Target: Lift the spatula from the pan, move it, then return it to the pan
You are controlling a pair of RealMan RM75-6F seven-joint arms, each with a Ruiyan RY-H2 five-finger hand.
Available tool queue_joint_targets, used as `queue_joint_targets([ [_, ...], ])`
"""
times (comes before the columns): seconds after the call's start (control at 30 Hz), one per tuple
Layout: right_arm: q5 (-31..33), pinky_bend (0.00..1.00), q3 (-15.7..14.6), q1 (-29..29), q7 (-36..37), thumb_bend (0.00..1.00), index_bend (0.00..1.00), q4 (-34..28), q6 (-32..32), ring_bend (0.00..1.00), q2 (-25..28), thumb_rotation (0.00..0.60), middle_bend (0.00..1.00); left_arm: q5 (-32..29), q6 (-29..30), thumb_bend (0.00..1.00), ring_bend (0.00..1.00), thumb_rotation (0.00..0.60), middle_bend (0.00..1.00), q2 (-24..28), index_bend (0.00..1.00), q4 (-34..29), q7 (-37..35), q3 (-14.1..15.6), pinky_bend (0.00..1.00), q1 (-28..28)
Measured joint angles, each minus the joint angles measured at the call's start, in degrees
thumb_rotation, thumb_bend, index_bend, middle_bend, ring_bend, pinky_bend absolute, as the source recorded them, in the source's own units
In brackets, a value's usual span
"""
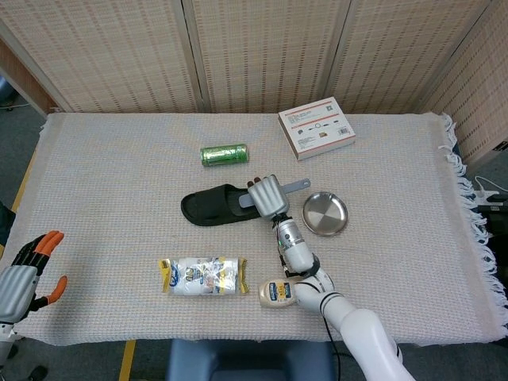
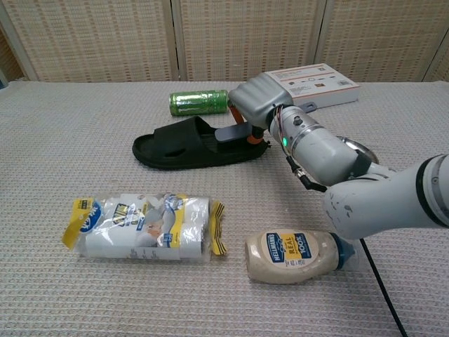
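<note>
Our right hand [image 1: 267, 197] [image 2: 256, 104] is wrapped around the grey spatula [image 1: 295, 185] [image 2: 230, 132], fingers curled on its middle; the handle end sticks out toward the pan side, the flat blade end pokes out on the other side over the black slipper [image 1: 212, 207] [image 2: 184, 142]. Whether the blade touches the slipper we can't tell. The spatula is out of the pan [image 1: 325, 213] [image 2: 354, 148], a small round steel dish sitting bare on the worktop [image 1: 119, 175] [image 2: 70, 140] just right of the hand. Our left hand [image 1: 24, 274] hovers at the near left corner of the worktop in the head view, holding nothing, orange-tipped fingers apart; it does not show in the chest view. A green can [image 1: 224, 154] [image 2: 198, 102] lies on its side behind the slipper. A flat white box [image 1: 317, 128] [image 2: 312, 84] sits at the far right. A plastic packet lies near the front edge, with a mayonnaise bottle [image 1: 275, 293] [image 2: 291, 257] on its side to its right, close under our right forearm.
</note>
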Motion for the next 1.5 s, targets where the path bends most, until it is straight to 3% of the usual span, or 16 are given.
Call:
queue_joint_targets([
  [0.57, 0.35, 0.69, 0.54, 1.42, -0.35, 0.32, 0.94, -0.6, -0.15, 0.63, -2.02, 0.6, 0.72, 0.27, 0.79, 0.46, 0.0, 0.6, 0.0, 0.37, 0.0, 0.06, -0.83, -0.08, 0.1, 0.23],
  [0.87, 0.42, 0.69, 0.26, -0.51, -0.15, 0.32, 0.94, -2.07, 0.04, 0.63, 0.93, 0.6, 0.72, 0.32, 0.6, 0.46, 0.0, 0.6, 0.0, 0.03, 0.0, -0.11, 0.23, 0.0, 0.1, 0.16],
  [1.07, 0.02, 0.69, 0.8, -2.44, 3.52, 0.32, 0.94, -7.03, 5.88, 0.63, 4.29, 0.6, 0.72, 0.39, 0.94, 0.46, 0.0, 0.6, 0.0, 0.0, 0.0, -0.3, 0.69, -0.04, 0.1, 0.28],
  [1.27, -0.83, 0.68, -0.78, -9.61, 4.1, 0.32, 0.94, -16.37, 11.34, 0.63, 11.47, 0.6, 0.72, 0.95, 0.93, 0.46, 0.0, 0.6, 0.0, -0.05, 0.0, -0.55, 1.15, 0.22, 0.1, 0.23],
  [1.5, -0.88, 0.68, -6.26, -22.23, 3.03, 0.32, 0.94, -25.56, 14.24, 0.63, 20.1, 0.6, 0.72, 1.34, 0.34, 0.46, 0.0, 0.6, 0.0, -0.46, 0.0, -1.02, 2.25, 0.42, 0.1, -0.18],
])
